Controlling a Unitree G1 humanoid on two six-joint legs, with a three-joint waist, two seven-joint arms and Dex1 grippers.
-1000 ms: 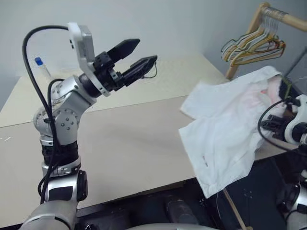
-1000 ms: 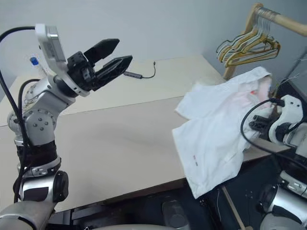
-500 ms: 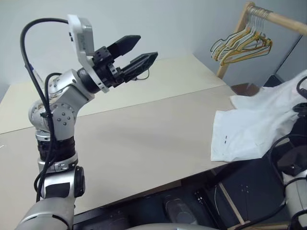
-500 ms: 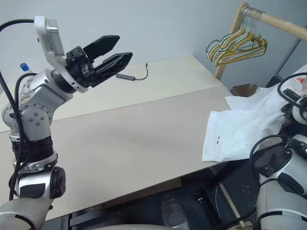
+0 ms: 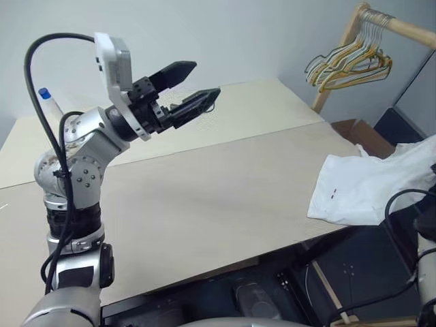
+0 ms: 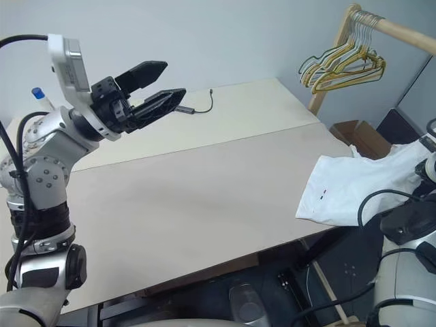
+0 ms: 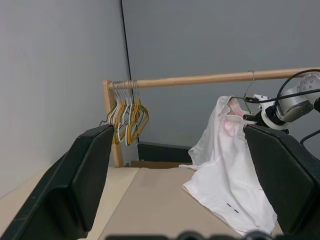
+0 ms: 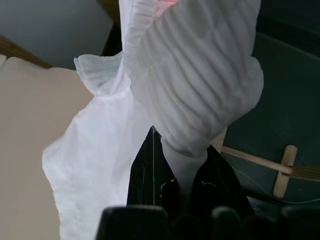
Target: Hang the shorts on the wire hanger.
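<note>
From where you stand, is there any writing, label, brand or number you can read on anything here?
No text can be read.
The shorts: tiny dark and red marks near the hem, too small to read.
The bottle with a blue cap: no label legible.

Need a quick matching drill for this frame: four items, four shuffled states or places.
1. shorts
2. left gripper
3. bunch of yellow hangers
4. right gripper

A. hanging on the wooden rail
B. jaws open, holding nothing, raised over the table
C. shut on the gathered waistband
D. lifted at the waistband, lower part trailing on the table's right corner

Pairs: 1-D, 2-B, 3-A, 4-C
</note>
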